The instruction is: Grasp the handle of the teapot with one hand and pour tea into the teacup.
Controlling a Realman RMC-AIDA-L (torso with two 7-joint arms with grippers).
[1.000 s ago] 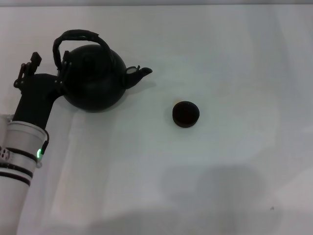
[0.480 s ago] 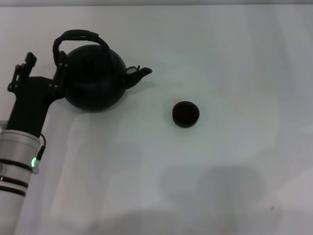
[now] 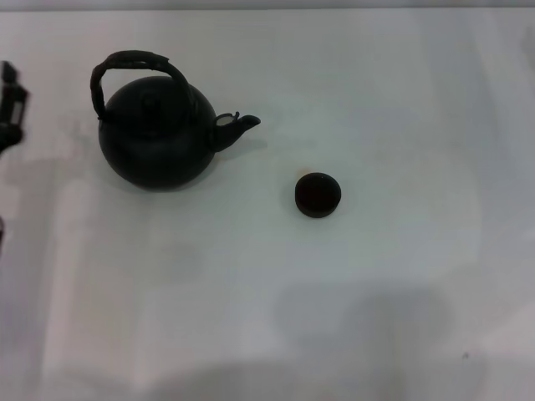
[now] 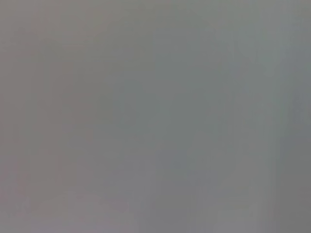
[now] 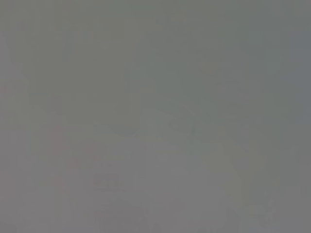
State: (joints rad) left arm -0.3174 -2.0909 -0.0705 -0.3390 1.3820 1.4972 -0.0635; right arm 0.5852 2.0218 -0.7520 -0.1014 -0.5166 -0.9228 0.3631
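White desk (image 3: 376,317): smooth, matte, wide bare room near and right. Teapot (image 3: 155,134) seen far left: round-bellied matte black, upright, spout toward right. Handle (image 3: 125,60): rough arched hoop, ungripped. Teacup (image 3: 318,195): small, low, round, dark, right of spout, well apart. Left tool (image 3: 10,109) cut by left edge, apart from teapot; finger state cannot be told. Wrist views blank.

head: you had bright, even light, table (image 3: 376,100) near washed out | soft broad shadows at near edge | both wrist views: featureless grey blur
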